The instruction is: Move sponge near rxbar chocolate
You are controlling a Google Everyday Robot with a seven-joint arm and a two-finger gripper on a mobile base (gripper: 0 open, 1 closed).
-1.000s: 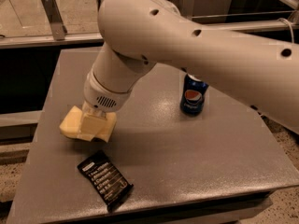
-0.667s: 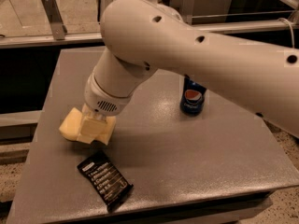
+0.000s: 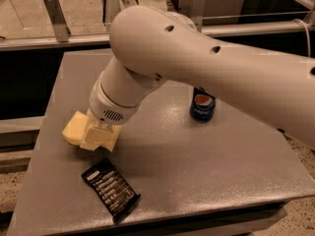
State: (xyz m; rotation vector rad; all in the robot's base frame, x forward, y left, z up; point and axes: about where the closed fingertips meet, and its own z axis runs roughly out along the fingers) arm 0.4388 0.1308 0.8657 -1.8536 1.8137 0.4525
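The pale yellow sponge (image 3: 73,128) lies at the left side of the grey table (image 3: 206,171). My gripper (image 3: 102,137) comes down from the large white arm and sits over the sponge's middle, covering that part of it. The black rxbar chocolate (image 3: 110,187), with lines of white text, lies flat just below and to the right of the sponge, near the table's front edge, with a small gap between them.
A blue Pepsi can (image 3: 202,105) stands upright near the middle of the table, partly behind the arm. A metal rail and posts (image 3: 54,16) run behind the table. The table's left and front edges are close to the sponge and the bar.
The gripper and the sponge have stayed almost in place. The arm's upper part has swung a little. The rxbar and the can have not moved.
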